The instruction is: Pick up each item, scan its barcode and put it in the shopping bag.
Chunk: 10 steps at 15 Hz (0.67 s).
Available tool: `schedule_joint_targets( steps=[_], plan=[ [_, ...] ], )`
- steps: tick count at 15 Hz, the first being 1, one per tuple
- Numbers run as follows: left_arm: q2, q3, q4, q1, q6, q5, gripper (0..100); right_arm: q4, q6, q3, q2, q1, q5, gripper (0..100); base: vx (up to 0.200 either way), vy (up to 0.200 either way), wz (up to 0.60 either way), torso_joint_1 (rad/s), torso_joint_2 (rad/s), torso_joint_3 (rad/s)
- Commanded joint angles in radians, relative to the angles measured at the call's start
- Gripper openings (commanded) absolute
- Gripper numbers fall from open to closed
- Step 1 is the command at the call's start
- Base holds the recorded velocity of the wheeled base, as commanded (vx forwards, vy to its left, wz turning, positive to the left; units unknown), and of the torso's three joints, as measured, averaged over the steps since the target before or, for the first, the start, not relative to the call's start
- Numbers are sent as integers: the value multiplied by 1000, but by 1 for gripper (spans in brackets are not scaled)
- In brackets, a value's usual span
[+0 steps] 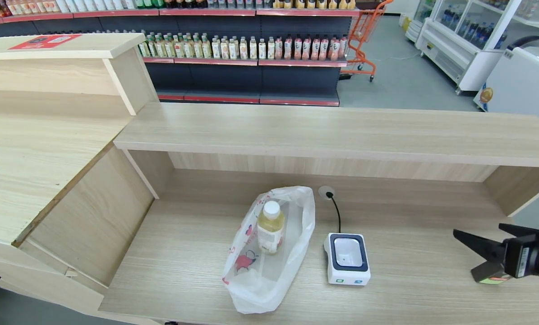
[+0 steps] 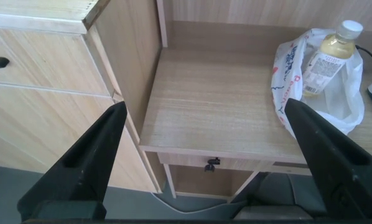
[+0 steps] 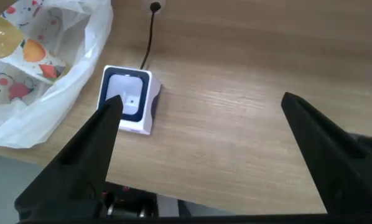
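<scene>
On the counter (image 1: 409,280), locate the shopping bag (image 1: 269,289) lying near the front edge, left of centre. One bottle (image 1: 270,228) of pale yellow drink with a white cap stands inside the bag, cap up. Note the scanner (image 1: 347,258) just beside the bag on the robot's right, not touching it, window facing up. Its black cable (image 1: 338,214) runs to a round port (image 1: 326,192) at the back of the counter.

Check the right tool (image 1: 476,229): it hangs over the counter, well to the right of the scanner, fingers spread apart and holding nothing. Check the left tool (image 2: 206,104): it hangs off the counter's left front corner, beside the drawer unit (image 2: 43,118), fingers likewise spread apart and empty.
</scene>
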Motion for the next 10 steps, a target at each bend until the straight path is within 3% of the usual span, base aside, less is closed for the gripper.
schedule_joint_targets(
  steps=[1, 10],
  plan=[
    [2, 0, 0, 0, 0, 0, 100, 55, 52, 15, -138, -8, -4, 100, 0, 0, 0, 0, 0, 0],
    [2, 0, 0, 0, -3, 0, 100, 152, 58, 24, -226, -59, -7, 100, 0, 0, 0, 0, 0, 0]
  ],
)
